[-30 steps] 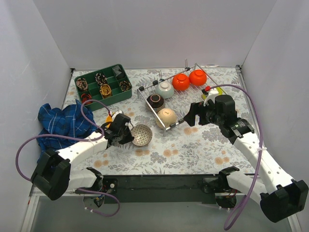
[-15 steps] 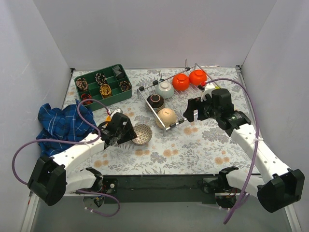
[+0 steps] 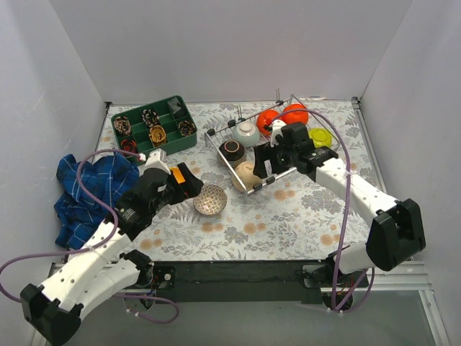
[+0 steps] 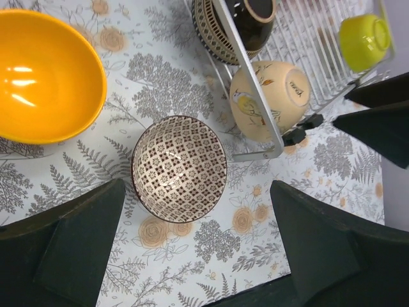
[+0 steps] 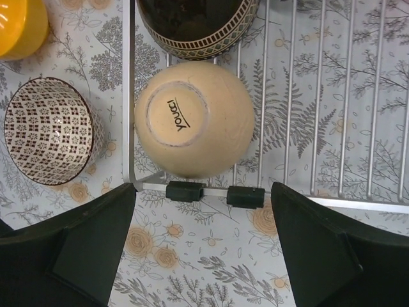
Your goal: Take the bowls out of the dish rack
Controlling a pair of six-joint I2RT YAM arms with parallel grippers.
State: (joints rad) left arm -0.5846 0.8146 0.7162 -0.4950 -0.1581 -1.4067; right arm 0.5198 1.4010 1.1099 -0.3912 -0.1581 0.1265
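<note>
The silver wire dish rack (image 3: 282, 153) holds a beige bowl (image 3: 247, 174) (image 5: 195, 118), a dark brown bowl (image 3: 233, 151), a pale grey-green bowl (image 3: 246, 132) and two red-orange bowls (image 3: 297, 112), with a lime green bowl (image 3: 320, 137) at its right end. On the table left of the rack stand a white lattice-patterned bowl (image 3: 209, 200) (image 4: 179, 167) and an orange-yellow bowl (image 4: 45, 73). My left gripper (image 3: 186, 185) (image 4: 197, 192) is open and empty, just left of and above the lattice bowl. My right gripper (image 3: 271, 160) (image 5: 203, 188) hangs open over the rack's near corner, by the beige bowl.
A dark green divided tray (image 3: 171, 141) with small patterned items sits at the back left. A blue checked cloth (image 3: 90, 184) lies at the left edge. White walls close in the table on three sides. The rack's black-tipped posts (image 3: 239, 109) stick up.
My left gripper opened, let go of the lattice bowl on the table and rose. My right arm swung left over the rack to the beige bowl, uncovering the lime green bowl.
</note>
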